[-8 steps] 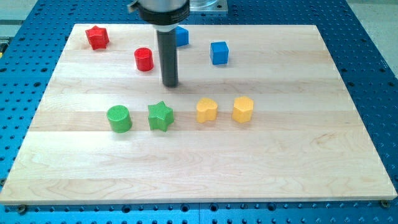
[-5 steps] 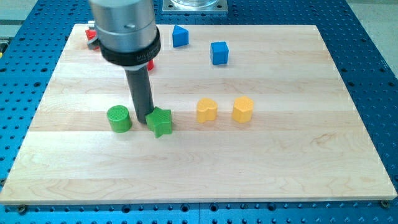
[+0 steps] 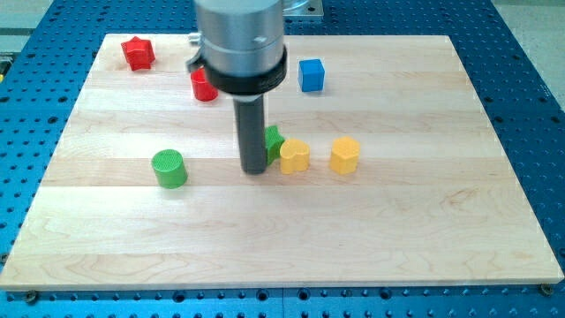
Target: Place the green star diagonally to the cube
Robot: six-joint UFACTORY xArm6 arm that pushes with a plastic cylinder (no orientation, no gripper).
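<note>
My tip point(image 3: 255, 170) beside green star point(image 3: 274, 140)

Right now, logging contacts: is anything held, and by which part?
Nothing is held. My tip only sits against the green star's left side, mostly hiding it.

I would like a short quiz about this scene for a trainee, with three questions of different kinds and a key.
1. True or false: my tip is at the view's left of the green star.
2. Which block is nearest to the star? A) green cylinder B) left yellow block C) blue cube
3. Fill in: the red star lies near the board's top-____ corner in the view.

Key
1. True. The rod hides most of the star.
2. B. It sits right beside the star; contact cannot be judged.
3. left
</note>
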